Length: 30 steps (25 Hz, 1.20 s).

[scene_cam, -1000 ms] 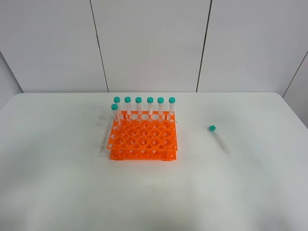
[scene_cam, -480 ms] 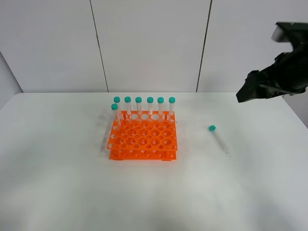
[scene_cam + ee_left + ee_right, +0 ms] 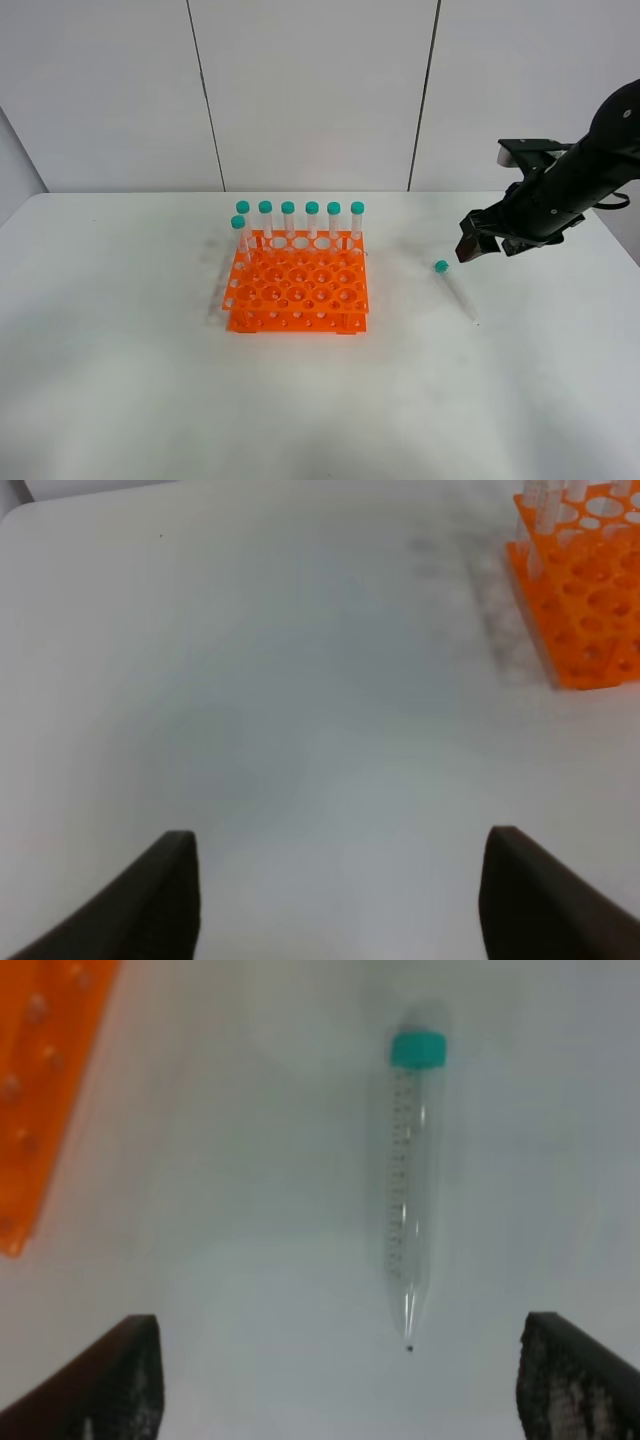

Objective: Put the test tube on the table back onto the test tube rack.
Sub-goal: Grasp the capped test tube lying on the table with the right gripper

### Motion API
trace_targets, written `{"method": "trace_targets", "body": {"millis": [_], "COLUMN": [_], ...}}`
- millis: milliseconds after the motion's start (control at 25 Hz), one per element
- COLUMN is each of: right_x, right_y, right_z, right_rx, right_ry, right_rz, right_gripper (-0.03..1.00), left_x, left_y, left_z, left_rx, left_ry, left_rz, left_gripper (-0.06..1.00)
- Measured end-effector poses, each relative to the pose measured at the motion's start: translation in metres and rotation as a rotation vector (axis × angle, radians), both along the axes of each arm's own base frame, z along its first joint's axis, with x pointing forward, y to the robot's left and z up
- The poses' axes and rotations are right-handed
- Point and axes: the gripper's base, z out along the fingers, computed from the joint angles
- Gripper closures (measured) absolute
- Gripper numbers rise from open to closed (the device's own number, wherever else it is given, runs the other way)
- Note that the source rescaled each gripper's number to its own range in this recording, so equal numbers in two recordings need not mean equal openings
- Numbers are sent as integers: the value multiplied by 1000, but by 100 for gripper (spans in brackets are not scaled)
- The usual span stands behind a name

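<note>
Flat on the white table (image 3: 330, 420), well to the right of the rack: the test tube (image 3: 458, 293). Long axis slanted, with the pointed tip toward the near edge and slightly right, and the teal cap (image 3: 441, 266) at the far end, angled back toward the rack's side. Seen from the right wrist (image 3: 405, 1200) with faint graduation marks along the clear body, tip end closer to the gripper, cap end farther off. Bare tabletop all around it; nothing touching it.

Just beyond the cap and raised above the table: the right gripper (image 3: 472, 247), fingers spread wide (image 3: 340, 1390), holding nothing, clear of the tube. Nothing between gripper and tube.

At about the same depth, near the middle of the table: the orange rack (image 3: 297, 285), most holes unfilled. Along its far row, plus one at the left end of the next row: seven standing tubes (image 3: 288, 220) with the same teal caps, upright.

Left gripper (image 3: 340, 900) over bare table, fingers wide apart and empty, a corner of the rack (image 3: 585, 600) well ahead of it.

Against a second ago: no arm in the high view then. Half a second ago: right arm higher, at the right edge. Now lower and nearer the cap. Tube and rack unmoved.
</note>
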Motion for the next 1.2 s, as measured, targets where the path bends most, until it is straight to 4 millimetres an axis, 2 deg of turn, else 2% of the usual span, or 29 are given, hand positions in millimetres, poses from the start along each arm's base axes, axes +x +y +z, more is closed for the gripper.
{"method": "trace_targets", "body": {"millis": [160, 320, 480, 560, 680, 880, 1200], "right_x": [8, 12, 14, 16, 17, 29, 45], "right_y": [0, -1, -1, 2, 19, 40, 39], "right_z": [-28, -53, -74, -83, -93, -100, -86], "right_rx": [-6, -22, -40, -60, -116, -200, -237], "right_ry": [60, 116, 153, 154, 143, 153, 174], "right_rz": [-5, 0, 8, 28, 111, 141, 59], "right_gripper": [6, 17, 21, 21, 21, 22, 22], "left_x": [0, 0, 0, 0, 0, 0, 0], "left_y": [0, 0, 0, 0, 0, 0, 0], "left_z": [0, 0, 0, 0, 0, 0, 0], "left_rx": [-1, -1, -1, -1, -1, -1, -1], "left_ry": [0, 0, 0, 0, 0, 0, -1], "left_rz": [0, 0, 0, 0, 0, 0, 0], "left_gripper": [-6, -6, -6, -6, -6, -6, -6]}}
